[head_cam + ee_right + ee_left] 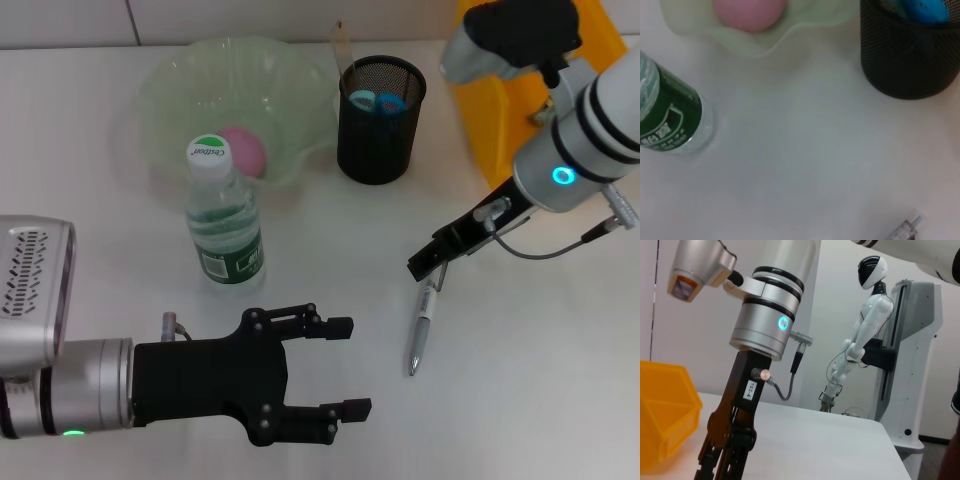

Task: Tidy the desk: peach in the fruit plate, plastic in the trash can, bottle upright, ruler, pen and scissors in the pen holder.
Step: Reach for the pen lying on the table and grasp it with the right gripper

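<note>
Right of the pen holder (380,120), your right gripper (432,262) hangs over the pen (421,325), finger spread unclear, ready to grasp it.

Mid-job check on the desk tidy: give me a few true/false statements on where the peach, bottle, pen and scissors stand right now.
1. The peach lies in the fruit plate. True.
2. The bottle lies on its side. False: it stands upright, cap on top, in front of the plate.
3. The pen is in the pen holder. False: it lies on the table, just below the right gripper.
4. Blue scissors handles show inside the pen holder. True.
5. The left gripper is shut on the bottle. False: it is open and empty, nearer the camera than the bottle.
</note>
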Robot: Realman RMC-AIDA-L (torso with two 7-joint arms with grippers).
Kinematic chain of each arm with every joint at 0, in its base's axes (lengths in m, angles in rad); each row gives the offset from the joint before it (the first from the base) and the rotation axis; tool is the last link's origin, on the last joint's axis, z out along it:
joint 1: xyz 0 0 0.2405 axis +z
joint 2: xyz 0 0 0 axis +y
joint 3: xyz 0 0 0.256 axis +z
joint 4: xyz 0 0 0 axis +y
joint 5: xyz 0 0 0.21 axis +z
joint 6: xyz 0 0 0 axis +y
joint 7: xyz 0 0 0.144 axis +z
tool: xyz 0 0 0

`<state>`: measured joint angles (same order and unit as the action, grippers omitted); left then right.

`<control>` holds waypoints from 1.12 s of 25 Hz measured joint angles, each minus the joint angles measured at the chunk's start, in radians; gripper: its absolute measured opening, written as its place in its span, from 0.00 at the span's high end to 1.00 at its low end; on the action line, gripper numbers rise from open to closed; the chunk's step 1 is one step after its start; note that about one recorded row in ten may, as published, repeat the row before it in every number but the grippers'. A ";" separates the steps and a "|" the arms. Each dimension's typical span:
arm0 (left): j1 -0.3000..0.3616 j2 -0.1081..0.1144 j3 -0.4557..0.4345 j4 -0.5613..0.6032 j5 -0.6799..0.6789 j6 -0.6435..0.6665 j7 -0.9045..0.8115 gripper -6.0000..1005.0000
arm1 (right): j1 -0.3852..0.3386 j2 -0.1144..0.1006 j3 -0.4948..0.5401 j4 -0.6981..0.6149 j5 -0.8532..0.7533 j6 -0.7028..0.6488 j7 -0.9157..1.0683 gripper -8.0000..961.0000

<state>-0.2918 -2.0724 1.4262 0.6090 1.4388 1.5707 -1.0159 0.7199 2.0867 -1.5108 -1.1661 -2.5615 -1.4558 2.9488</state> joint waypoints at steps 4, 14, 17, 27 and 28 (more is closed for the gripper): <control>0.002 0.000 0.000 0.000 0.000 0.000 0.002 0.22 | 0.008 0.002 -0.008 0.022 -0.005 0.013 0.004 0.17; 0.003 0.000 0.000 -0.001 0.000 0.000 0.002 0.22 | 0.028 0.004 -0.010 0.087 -0.010 0.048 0.006 0.18; 0.003 0.000 0.000 -0.007 0.000 0.000 0.002 0.22 | 0.039 0.004 -0.010 0.114 -0.011 0.063 0.006 0.18; 0.003 0.000 -0.001 -0.012 0.000 0.000 0.004 0.22 | 0.049 0.005 -0.009 0.136 -0.011 0.076 0.007 0.23; 0.003 0.000 -0.001 -0.012 0.000 0.000 0.004 0.22 | 0.049 0.005 -0.009 0.136 -0.011 0.076 0.007 0.25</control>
<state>-0.2886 -2.0724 1.4251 0.5966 1.4388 1.5711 -1.0124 0.7687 2.0914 -1.5199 -1.0302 -2.5725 -1.3803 2.9560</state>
